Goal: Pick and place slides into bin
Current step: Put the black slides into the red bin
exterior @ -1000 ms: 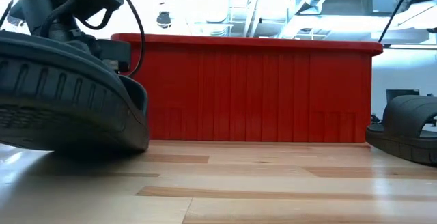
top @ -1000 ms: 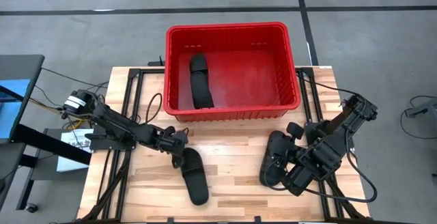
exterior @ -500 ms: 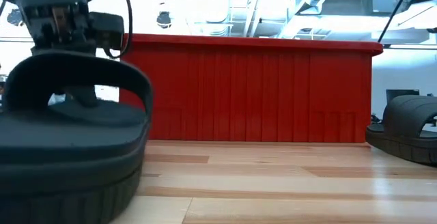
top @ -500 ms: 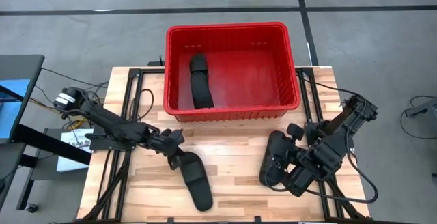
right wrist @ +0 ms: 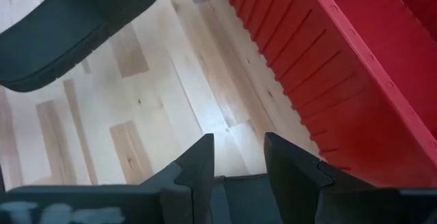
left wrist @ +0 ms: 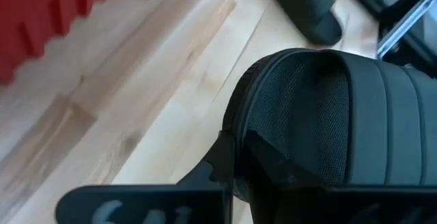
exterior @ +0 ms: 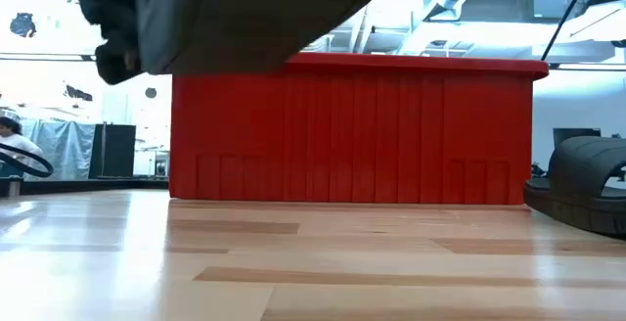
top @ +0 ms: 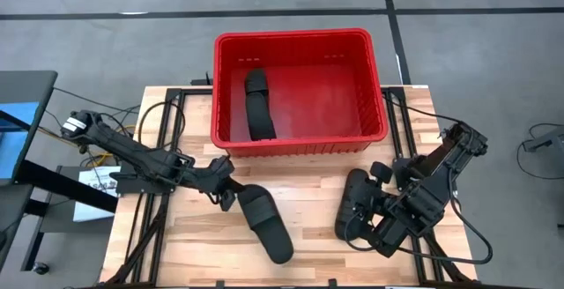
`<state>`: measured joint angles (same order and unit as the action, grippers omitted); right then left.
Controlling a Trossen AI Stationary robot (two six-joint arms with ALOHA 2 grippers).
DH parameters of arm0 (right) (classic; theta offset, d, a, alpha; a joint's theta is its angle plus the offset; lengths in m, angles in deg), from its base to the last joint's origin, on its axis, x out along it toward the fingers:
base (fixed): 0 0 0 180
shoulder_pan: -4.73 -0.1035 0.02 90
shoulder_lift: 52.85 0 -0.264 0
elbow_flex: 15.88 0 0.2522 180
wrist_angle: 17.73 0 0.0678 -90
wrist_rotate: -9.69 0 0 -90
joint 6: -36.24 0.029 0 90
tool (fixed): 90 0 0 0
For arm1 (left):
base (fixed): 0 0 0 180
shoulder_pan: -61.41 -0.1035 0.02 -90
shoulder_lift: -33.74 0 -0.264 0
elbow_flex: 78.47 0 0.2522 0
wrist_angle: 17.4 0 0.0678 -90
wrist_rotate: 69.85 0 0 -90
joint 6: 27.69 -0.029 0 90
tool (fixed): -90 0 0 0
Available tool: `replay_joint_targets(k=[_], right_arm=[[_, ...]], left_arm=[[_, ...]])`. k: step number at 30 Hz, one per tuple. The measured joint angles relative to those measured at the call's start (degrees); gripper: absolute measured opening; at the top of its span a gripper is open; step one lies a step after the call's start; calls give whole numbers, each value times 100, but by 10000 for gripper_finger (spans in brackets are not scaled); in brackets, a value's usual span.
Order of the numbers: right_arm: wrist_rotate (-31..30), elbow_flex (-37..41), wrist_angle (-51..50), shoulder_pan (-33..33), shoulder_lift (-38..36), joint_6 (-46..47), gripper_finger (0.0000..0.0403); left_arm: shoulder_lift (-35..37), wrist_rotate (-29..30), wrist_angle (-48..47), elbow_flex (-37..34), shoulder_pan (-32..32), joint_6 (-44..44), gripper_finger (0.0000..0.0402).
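Note:
My left gripper is shut on a black slide, held above the table's near middle. In the low view the slide's underside fills the top, clear of the wood. One slide lies flat on the floor of the red bin. One more black slide lies on the table at the right. My right gripper is open and empty just beside it, near the bin's front right corner. My left gripper holds the slide by the rim of its sole, at the slide's end nearest the arm. It comes at it slanting down from the table's left. Both fingers show at the sole's rim. The slide is lifted clear, stretching away from the fingers toward the near right.
The bin stands at the table's far middle, its ribbed front wall facing the near edge. Bare wood lies between the bin and the slides. Black frame rails run along both sides of the table.
My left gripper has raised the slide off the table, where it rested a second ago. The slide has turned, its free end swinging toward the table's right edge.

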<state>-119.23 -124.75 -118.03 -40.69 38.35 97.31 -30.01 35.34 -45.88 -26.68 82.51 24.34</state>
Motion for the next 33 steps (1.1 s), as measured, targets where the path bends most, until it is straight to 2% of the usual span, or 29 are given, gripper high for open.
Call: replay_joint_targets(k=[13, 20, 27, 33], right_arm=[[-364, 0, 811, 10, 0, -773, 124], [-683, 0, 1426, 208, 0, -1645, 170], [-776, 0, 1753, 485, 0, -2395, 229], [-767, 0, 2210, 770, 0, -3077, 236]], left_arm=[[-4, 528, 13, 1041, -61, -510, 0], [-5, 871, 26, 1561, -171, -880, 0], [-13, 1120, -117, 1612, -380, -983, 0], [-15, 1258, -142, 1612, -543, -988, 0]])
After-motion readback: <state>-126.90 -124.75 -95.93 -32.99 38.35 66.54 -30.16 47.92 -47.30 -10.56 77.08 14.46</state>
